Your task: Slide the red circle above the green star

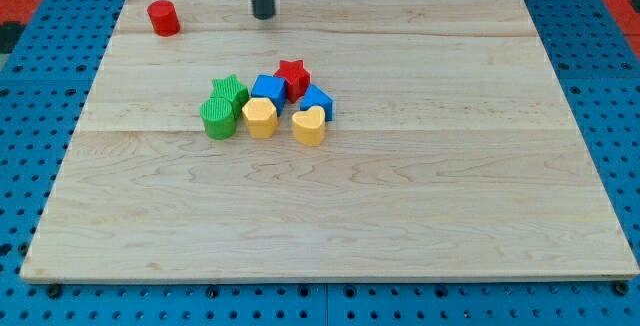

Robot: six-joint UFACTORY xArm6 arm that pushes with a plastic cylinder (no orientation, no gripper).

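Note:
The red circle (163, 17) stands alone near the board's top left corner. The green star (231, 91) sits at the left of a cluster in the board's middle, well below and right of the red circle. My tip (263, 14) rests on the board near the top edge, to the right of the red circle and apart from it, above the cluster.
The cluster also holds a green round block (218, 119), a blue cube (269, 89), a red star (293, 77), a second blue block (318, 101), a yellow block (260, 117) and a yellow heart (310, 126). The wooden board (400, 216) lies on a blue pegboard.

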